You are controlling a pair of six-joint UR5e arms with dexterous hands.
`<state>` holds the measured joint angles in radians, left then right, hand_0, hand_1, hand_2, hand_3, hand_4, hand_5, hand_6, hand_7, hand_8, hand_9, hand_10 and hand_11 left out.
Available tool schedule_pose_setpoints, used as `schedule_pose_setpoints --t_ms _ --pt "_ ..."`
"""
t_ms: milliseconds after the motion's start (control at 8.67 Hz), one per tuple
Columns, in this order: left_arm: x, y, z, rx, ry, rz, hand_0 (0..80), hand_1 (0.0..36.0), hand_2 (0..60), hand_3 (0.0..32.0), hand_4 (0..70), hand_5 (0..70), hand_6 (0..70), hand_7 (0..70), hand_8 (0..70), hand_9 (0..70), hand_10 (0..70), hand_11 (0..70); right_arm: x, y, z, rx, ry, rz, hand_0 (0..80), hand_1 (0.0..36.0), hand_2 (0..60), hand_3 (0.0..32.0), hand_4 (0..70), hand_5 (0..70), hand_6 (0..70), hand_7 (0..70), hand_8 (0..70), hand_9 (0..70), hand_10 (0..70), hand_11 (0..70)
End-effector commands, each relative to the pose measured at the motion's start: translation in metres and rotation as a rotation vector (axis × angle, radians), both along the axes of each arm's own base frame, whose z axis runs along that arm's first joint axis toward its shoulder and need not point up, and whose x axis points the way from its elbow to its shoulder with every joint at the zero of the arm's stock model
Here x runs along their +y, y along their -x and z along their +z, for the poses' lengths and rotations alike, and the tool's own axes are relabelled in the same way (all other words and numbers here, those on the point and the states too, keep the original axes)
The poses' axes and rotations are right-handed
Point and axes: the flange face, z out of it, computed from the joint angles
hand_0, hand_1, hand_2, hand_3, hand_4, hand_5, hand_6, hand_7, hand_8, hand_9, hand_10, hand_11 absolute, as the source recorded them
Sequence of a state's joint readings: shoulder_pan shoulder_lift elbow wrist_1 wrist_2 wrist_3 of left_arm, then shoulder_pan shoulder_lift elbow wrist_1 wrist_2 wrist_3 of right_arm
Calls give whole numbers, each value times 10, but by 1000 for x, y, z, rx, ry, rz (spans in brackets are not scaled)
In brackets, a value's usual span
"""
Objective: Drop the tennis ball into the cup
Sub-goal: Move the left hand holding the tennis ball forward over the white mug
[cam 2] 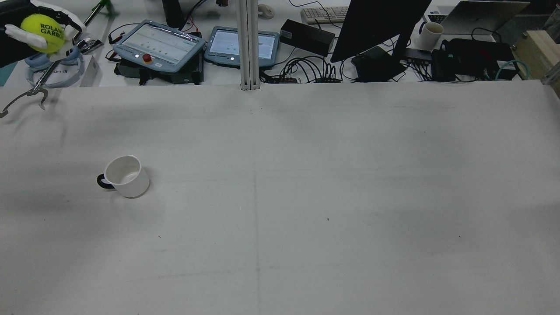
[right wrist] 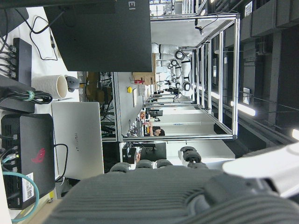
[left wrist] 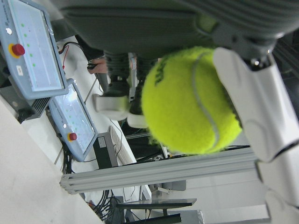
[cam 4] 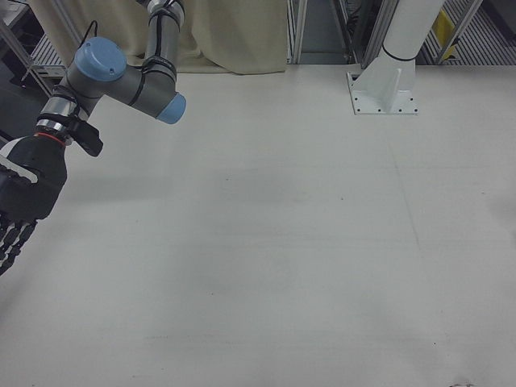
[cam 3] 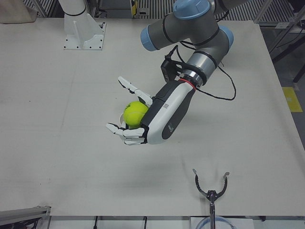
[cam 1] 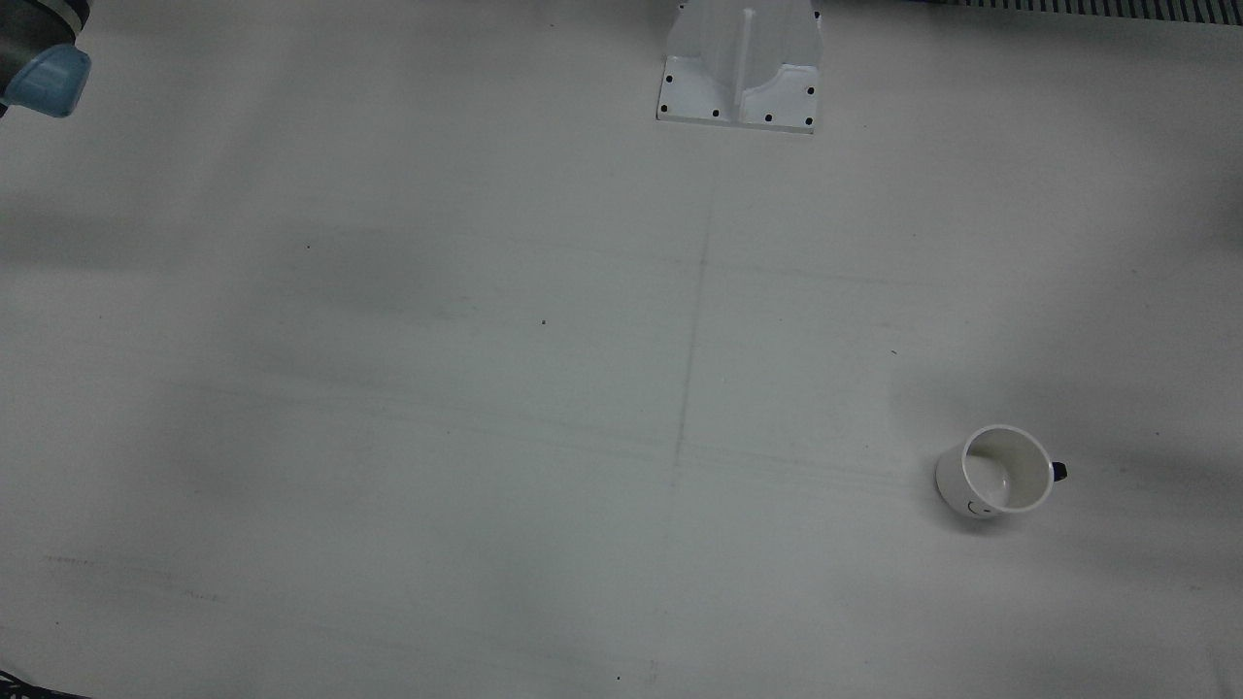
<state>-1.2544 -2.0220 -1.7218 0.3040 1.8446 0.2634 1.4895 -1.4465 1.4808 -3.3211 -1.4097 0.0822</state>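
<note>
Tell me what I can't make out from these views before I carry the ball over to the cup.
- Right hand: cut by the right-front view's left edge; fingers' spread unclear.
- Cup: missing from the left-front view, so its gap to the tennis ball is unreadable there.
- Left hand: cropped at the rear view's corner.
- Cup's printed mark: too small in the front view.

Front view looks straight down, rear view obliquely forward, sharing the cup (cam 1: 995,473) and table (cam 2: 306,197).

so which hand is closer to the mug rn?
Left. The left hand, holding the tennis ball, is raised on the white mug's side of the table. The right hand hangs off the opposite side.
</note>
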Motion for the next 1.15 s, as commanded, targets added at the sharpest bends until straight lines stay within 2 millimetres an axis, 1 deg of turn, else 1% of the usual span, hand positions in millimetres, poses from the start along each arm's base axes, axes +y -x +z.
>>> schedule_pose_setpoints --t_ms 0,115,346,462,577,692,808,923,1038 --pt "20 -77 9 -52 -24 105 506 58 50 0 557 221 700 700 622 700 549 700 0 0 0 -1 0 0 0 0 0 0 0 0 0 0 0 0 0 0" --pt "24 -78 19 -55 -22 108 497 50 71 0 548 226 700 700 623 700 545 700 0 0 0 -1 0 0 0 0 0 0 0 0 0 0 0 0 0 0" --pt "45 -71 70 -66 -6 114 492 55 89 0 535 209 700 700 614 700 539 700 0 0 0 -1 0 0 0 0 0 0 0 0 0 0 0 0 0 0" --pt "52 -75 75 -64 -16 125 493 62 49 0 531 180 677 700 606 700 537 700 0 0 0 -1 0 0 0 0 0 0 0 0 0 0 0 0 0 0" --pt "64 -104 63 -54 -41 179 487 44 82 0 527 215 697 700 611 700 533 700 0 0 0 -1 0 0 0 0 0 0 0 0 0 0 0 0 0 0" --pt "75 -133 62 -52 -44 226 475 47 91 0 523 182 700 700 613 700 531 700 0 0 0 -1 0 0 0 0 0 0 0 0 0 0 0 0 0 0" --pt "80 -144 64 -58 -45 242 468 40 90 0 514 171 670 700 605 700 531 700 0 0 1 0 2 0 0 0 0 0 0 0 0 0 0 0 0 0" --pt "80 -146 64 -69 -55 241 468 28 101 0 514 208 700 700 614 700 527 700 0 0 1 0 2 0 0 0 0 0 0 0 0 0 0 0 0 0" --pt "79 -144 68 -74 -49 238 468 21 74 0 513 206 700 700 609 700 522 700 0 0 1 0 2 0 0 0 0 0 0 0 0 0 0 0 0 0"
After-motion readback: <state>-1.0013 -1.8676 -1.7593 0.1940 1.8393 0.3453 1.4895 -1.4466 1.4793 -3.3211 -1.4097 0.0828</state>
